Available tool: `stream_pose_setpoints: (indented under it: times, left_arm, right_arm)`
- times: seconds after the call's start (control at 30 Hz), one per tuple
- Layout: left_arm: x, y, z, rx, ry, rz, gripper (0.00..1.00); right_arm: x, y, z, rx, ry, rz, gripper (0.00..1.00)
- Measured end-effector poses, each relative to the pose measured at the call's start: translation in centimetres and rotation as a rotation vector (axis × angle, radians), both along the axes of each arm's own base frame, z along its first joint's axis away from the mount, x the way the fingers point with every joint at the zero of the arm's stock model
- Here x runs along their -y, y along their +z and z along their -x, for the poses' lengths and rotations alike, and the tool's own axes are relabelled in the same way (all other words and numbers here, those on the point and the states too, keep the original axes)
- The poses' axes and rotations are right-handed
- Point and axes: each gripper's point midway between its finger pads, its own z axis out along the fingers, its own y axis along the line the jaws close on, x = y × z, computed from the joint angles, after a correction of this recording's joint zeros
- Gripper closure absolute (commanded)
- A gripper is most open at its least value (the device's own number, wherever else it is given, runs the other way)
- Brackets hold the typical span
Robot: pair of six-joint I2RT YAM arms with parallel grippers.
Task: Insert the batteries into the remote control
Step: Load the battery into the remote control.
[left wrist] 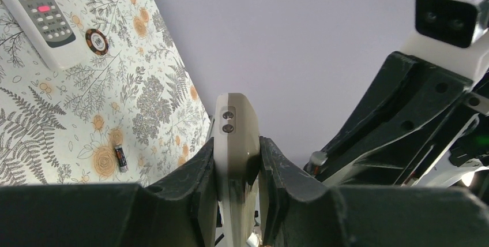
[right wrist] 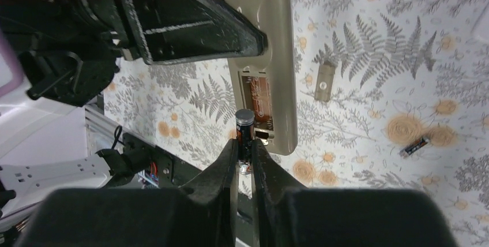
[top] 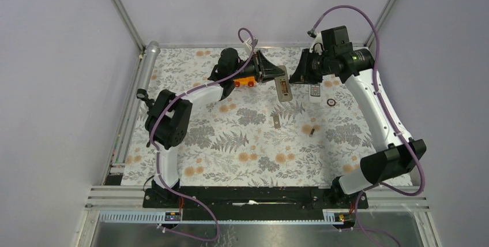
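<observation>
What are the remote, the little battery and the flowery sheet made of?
The remote control looks like hard matte plastic, grey-beige, with smooth moulded corners. The battery in the right pincer seems metal under a glossy printed wrap; its dark end shines slightly. The flowery sheet lies flat with a printed pattern, perhaps paper or vinyl; I cannot tell which.

White arms (top: 376,108) — black joints (top: 170,119), purple cables (top: 345,8).

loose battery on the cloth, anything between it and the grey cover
No, just bare floral cloth between battery and cover, seen in the top view.
</observation>
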Motion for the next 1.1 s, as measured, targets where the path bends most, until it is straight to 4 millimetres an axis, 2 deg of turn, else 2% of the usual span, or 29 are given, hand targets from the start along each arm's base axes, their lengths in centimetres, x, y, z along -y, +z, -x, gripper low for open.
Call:
stream_pose_setpoints:
  times: [0.13, 0.37, 0.67, 1.1]
  left_arm:
    - [0.1, -0.3, -0.2, -0.024, 0.006, 0.002, 1.00]
    - [0.5, -0.8, -0.5, -0.044, 0.008, 0.018, 1.00]
    - [0.6, -0.3, -0.4, -0.043, 0.004, 0.038, 1.00]
    - [0.7, 0.1, -0.5, -0.061, 0.000, 0.072, 1.00]
  right_arm:
    - [-0.3, -1.5, 0.5, -0.069, 0.015, 0.015, 0.90]
    - [-1.6, -2.3, 1.2, -0.101, 0.053, 0.027, 0.88]
    - [-1.7, -3.9, 0.8, -0.136, 0.055, 0.065, 0.85]
    - [-1.7, -4.5, 0.5, -0.141, 0.067, 0.086, 0.76]
